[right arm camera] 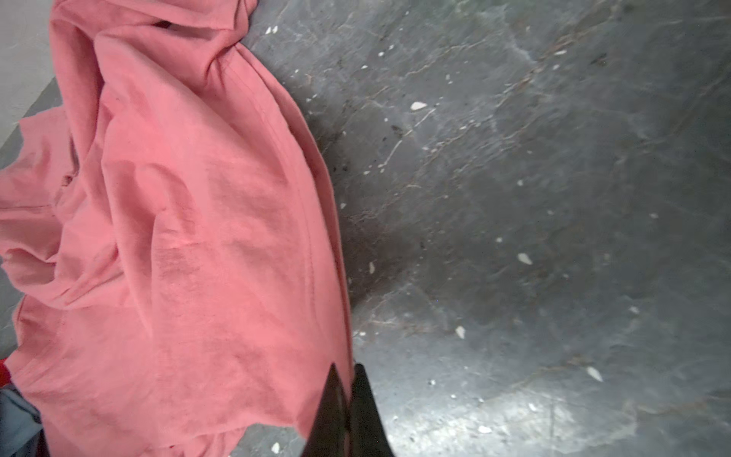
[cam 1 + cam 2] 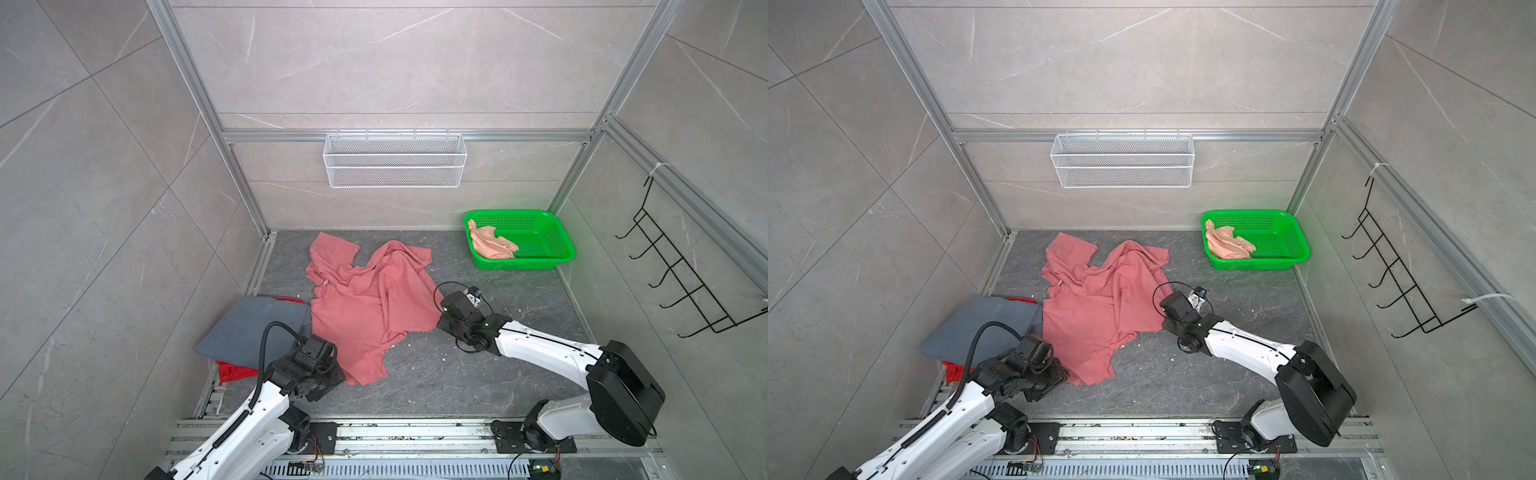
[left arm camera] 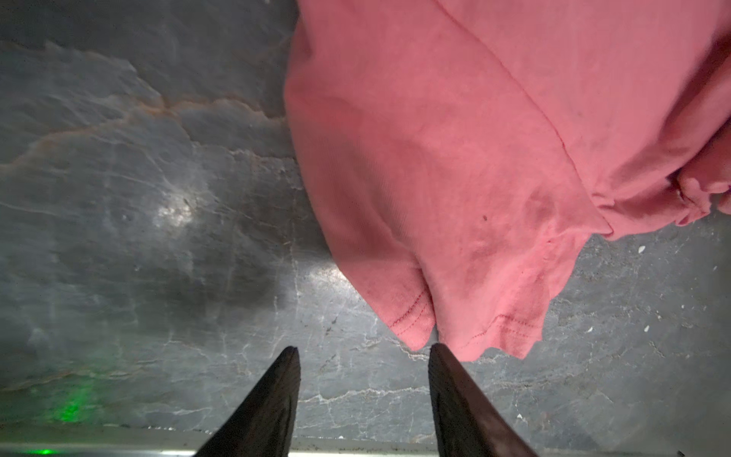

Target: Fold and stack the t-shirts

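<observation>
Pinching noted: right gripper (image 1: 344, 366) on coral pink t-shirt (image 2: 365, 299)

The right gripper was closed tight on the shirt's side edge. The garment lay crumpled across the middle of the bench (image 2: 478, 374). The left gripper (image 3: 362, 348) stood partly parted and held nothing, one fingertip just beside a stitched hem. At the left, the slate grey-blue t-shirt (image 2: 245, 328) lay flat over the bright red t-shirt (image 2: 235, 370). The pale peach t-shirt (image 2: 492, 243) sat bunched in the green mesh basket (image 2: 555, 239).

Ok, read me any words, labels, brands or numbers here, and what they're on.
None can be read.
The coral pink cloth t-shirt has a small pale tag at the neck, too small to read.
The green plastic mesh basket shows no print.
</observation>
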{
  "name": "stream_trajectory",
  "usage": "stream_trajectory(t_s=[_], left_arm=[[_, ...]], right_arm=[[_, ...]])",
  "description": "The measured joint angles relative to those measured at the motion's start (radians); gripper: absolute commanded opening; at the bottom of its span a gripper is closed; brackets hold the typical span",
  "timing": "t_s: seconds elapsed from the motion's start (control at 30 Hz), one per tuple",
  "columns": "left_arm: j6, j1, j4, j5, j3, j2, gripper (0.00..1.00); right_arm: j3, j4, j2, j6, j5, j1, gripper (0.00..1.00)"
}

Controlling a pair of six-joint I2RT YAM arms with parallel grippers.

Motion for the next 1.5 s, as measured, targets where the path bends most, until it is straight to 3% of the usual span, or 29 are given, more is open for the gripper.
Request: stream_trajectory(t_s=[0.27, 0.63, 1.0, 1.2, 1.33, 1.5], left_arm=[[0.0, -0.002, 0.077, 0.09, -0.016, 0.173, 0.55], [0.004, -0.004, 0.181, 0.142, 0.07, 0.39, 0.54], [0.043, -0.017, 0.156, 0.178, 0.177, 0.608, 0.36], [0.077, -0.026, 0.096, 0.177, 0.245, 0.714, 0.11], [0.101, -0.027, 0.091, 0.19, 0.267, 0.74, 0.0], [0.111, -0.032, 0.092, 0.177, 0.262, 0.71, 0.0]], right_arm=[[-0.034, -0.022, -0.084, -0.008, 0.005, -0.038, 0.0], [-0.073, -0.026, -0.122, -0.014, 0.004, -0.05, 0.0], [-0.133, -0.021, -0.19, -0.029, 0.006, -0.088, 0.0], [-0.157, -0.021, -0.219, -0.036, 0.008, -0.12, 0.01], [-0.165, -0.023, -0.235, -0.041, 0.008, -0.138, 0.01], [-0.167, -0.037, -0.274, -0.075, 0.008, -0.158, 0.0]])
